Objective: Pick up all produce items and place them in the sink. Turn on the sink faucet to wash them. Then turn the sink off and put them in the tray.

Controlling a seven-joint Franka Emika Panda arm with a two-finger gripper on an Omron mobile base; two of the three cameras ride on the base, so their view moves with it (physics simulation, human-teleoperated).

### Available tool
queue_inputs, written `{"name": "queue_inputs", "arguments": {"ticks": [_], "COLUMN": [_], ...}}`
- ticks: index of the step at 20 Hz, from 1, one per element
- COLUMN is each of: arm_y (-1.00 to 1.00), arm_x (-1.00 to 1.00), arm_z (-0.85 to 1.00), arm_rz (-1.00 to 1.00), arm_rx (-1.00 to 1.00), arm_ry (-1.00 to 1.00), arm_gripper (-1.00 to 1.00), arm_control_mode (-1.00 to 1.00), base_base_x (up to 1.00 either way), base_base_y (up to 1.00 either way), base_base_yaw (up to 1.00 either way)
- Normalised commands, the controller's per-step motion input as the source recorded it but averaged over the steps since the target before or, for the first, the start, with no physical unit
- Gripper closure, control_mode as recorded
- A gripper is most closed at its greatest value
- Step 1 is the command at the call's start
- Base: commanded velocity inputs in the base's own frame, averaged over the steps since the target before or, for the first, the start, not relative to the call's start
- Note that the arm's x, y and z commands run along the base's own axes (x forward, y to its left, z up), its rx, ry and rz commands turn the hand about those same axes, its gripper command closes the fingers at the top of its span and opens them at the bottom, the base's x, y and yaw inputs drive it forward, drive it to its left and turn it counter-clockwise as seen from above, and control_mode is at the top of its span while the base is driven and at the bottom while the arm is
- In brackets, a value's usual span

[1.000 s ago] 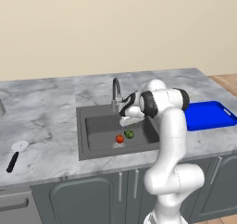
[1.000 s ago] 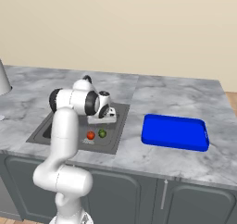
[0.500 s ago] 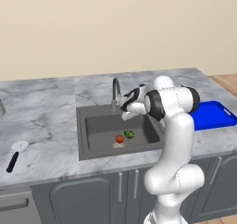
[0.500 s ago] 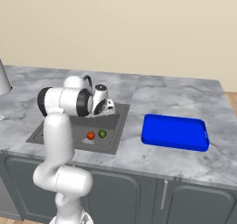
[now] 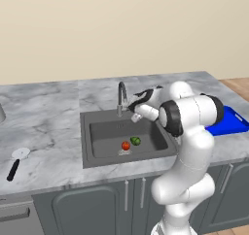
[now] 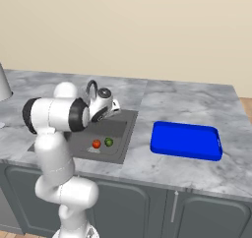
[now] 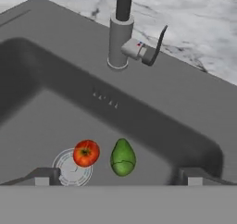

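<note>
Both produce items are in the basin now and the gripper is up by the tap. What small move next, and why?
Probably ease the open gripper forward to the faucet's side lever. The tomato and the green item already lie in the sink by the drain, no water shows, and the lever sits just ahead, so turning on the water looks like the next step.

the grey marble surface holds the recessed sink just below the gripper, a blue tray well off to the gripper's right, and a black-handled white-headed utensil far to its left, near the surface's front edge.
</note>
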Motion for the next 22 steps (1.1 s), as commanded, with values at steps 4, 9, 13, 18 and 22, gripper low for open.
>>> {"name": "queue_inputs", "arguments": {"ticks": [4, 9, 13, 18, 22], "arm_y": [-0.12, -0.21, -0.26, -0.13, -0.11], "arm_x": [-0.50, -0.55, -0.50, -0.18, -0.04], "arm_z": [0.31, 0.23, 0.20, 0.11, 0.33], "arm_rz": [0.07, 0.02, 0.00, 0.00, 0.00], "arm_rx": [0.06, 0.12, 0.16, 0.17, 0.15], "arm_ry": [-0.24, -0.23, -0.19, -0.14, -0.15], "arm_gripper": [-1.00, -1.00, -1.00, -1.00, -1.00], "arm_control_mode": [-1.00, -1.00, -1.00, -1.00, -1.00], "base_base_x": [0.00, 0.00, 0.00, 0.00, 0.00], "base_base_y": [0.00, 0.00, 0.00, 0.00, 0.00], "base_base_yaw": [0.00, 0.00, 0.00, 0.00, 0.00]}}
